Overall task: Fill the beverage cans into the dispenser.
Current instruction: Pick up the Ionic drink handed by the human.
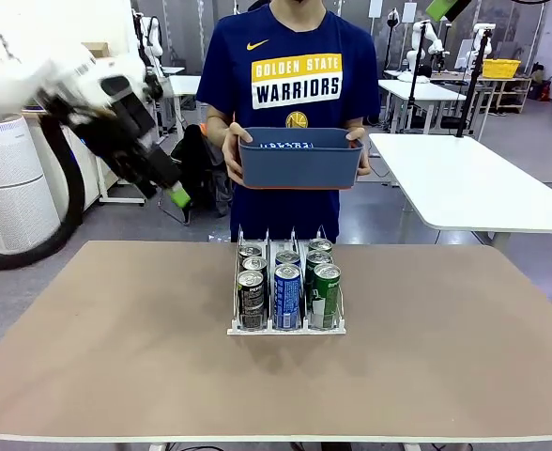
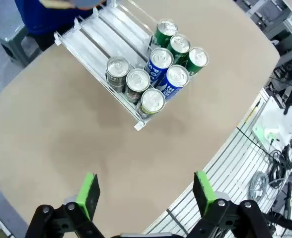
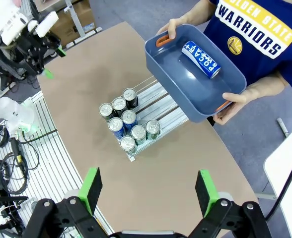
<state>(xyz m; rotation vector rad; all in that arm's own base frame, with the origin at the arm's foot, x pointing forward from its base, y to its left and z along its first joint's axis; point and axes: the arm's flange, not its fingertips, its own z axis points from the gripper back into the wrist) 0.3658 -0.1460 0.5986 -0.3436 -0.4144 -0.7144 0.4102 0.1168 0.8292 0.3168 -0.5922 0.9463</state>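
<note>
**Hovering empty above the table [image 1: 116,329]**

Left gripper [image 2: 145,181] hangs high at left, fingers apart. Dispenser [image 1: 285,330] sits mid-table, eight beverage cans [image 1: 287,296] packed at its near end. Beyond, a person [image 1: 295,56] holds a tub [image 1: 299,164] containing one blue can [image 3: 200,59]. Right gripper [image 3: 148,183]: fingers apart.

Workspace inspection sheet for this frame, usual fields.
surface: brown table, nothing spilled on it.
job's things: clear dispenser mid-table; eight beverage cans upright at its near end, three dark, two blue, three green. One more blue can lies in the blue-grey tub, which a person holds in both hands above the far edge.
clutter: nothing seen.
grippers: left gripper open, empty, raised left of the dispenser; right gripper open, empty, high over the table.
cables: black hose along the left arm; loose cables on the floor.
surroundings: white tables, white floor appliance.
</note>
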